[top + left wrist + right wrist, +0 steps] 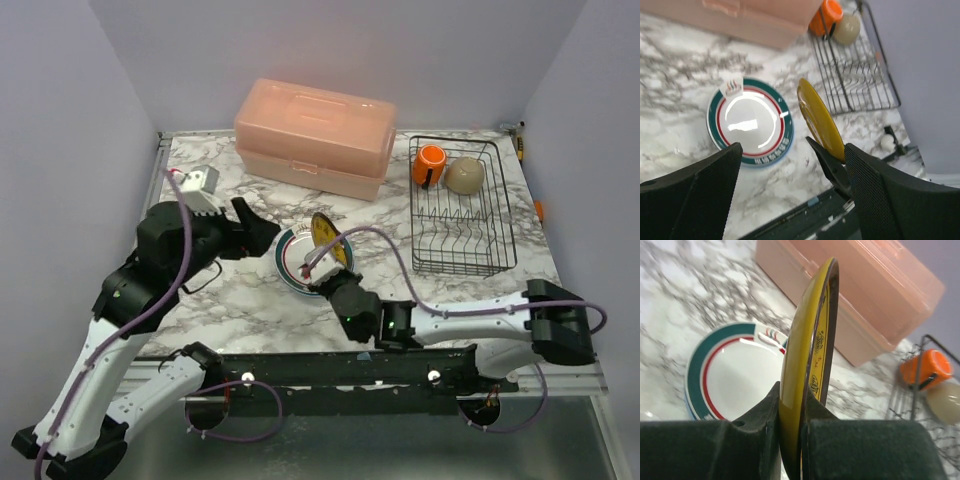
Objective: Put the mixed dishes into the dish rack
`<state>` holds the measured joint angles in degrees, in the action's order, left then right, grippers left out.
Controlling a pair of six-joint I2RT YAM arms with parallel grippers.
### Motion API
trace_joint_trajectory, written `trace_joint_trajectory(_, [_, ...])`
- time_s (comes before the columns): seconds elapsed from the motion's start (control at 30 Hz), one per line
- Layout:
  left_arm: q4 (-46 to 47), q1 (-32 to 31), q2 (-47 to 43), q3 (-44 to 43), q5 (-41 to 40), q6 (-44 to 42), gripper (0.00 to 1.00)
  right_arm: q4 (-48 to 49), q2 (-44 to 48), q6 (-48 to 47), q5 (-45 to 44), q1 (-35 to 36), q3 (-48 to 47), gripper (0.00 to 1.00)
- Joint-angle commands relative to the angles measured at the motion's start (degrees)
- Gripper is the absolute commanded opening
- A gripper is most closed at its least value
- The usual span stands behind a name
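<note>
Underneath everything, a white-and-grey marble desk (230, 300). At its far side, a large pink plastic lidded box (315, 135), lid down, lying lengthwise. To the right of that box and apart from it, a black wire dish rack (462, 262), rectangular, long side running away from the arms, upright prongs bare along its near half. Reaching in from the left, the left claw (262, 232), spread wide and gripping nothing; in its own wrist view (790, 200) hanging over the desk with one black finger either side of the scene. Reaching in from the right, low across the near edge, the right claw (325, 275), narrowed hard on a plate rim, pads pressed to both faces in the right wrist view (790, 440). Flat on the desk between the two claws, a white plate with teal and red rings (295, 262), a thin blue edge showing beneath it at the near side. Held on edge in the right claw, a yellow patterned plate with a dark rim (327, 237), standing nearly upright just right of the ringed plate's centre, well short of the rack and close beside the left claw's right finger. Already in the rack's far end, a cream-white bowl (465, 176), and just beside it on the left, in the far left corner, a glossy orange mug (430, 165).
</note>
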<state>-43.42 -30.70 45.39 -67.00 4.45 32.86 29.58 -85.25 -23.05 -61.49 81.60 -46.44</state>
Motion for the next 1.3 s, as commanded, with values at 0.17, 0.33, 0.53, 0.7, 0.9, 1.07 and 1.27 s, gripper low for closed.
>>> trace_joint_trajectory(0.17, [8.8, 0.4, -8.7, -5.3, -13.8, -12.3, 0.86, -25.0, 19.4, 40.4, 44.4, -22.3, -5.4, 0.00])
trace_joint_trajectory(0.33, [14.7, 0.3, -8.0, -2.3, -13.3, -16.1, 0.86, -29.3, 25.1, 49.4, 62.9, -39.2, -6.8, 0.00])
trace_joint_trajectory(0.53, [18.9, 0.0, -4.4, 1.9, -10.7, -22.4, 0.86, -39.5, 26.7, 53.0, 75.2, -57.1, -12.1, 0.00])
trace_joint_trajectory(0.7, [24.7, -4.8, -5.5, 9.6, -15.0, -27.4, 0.86, -45.9, 22.2, 52.4, 83.5, -69.1, -15.3, 0.00])
trace_joint_trajectory(0.9, [30.0, -7.4, -7.5, 18.1, -16.9, -29.8, 0.86, -54.2, 19.1, 46.7, 72.8, -70.2, -17.6, 0.00])
trace_joint_trajectory(1.07, [32.2, -7.9, -6.3, 21.2, -17.3, -30.2, 0.86, -57.3, 17.9, 43.3, 62.9, -70.2, -17.2, 0.00])
trace_joint_trajectory(1.27, [32.8, -8.2, -5.5, 21.7, -16.0, -30.0, 0.85, -56.8, 17.2, 40.0, 58.7, -70.2, -15.7, 0.00])
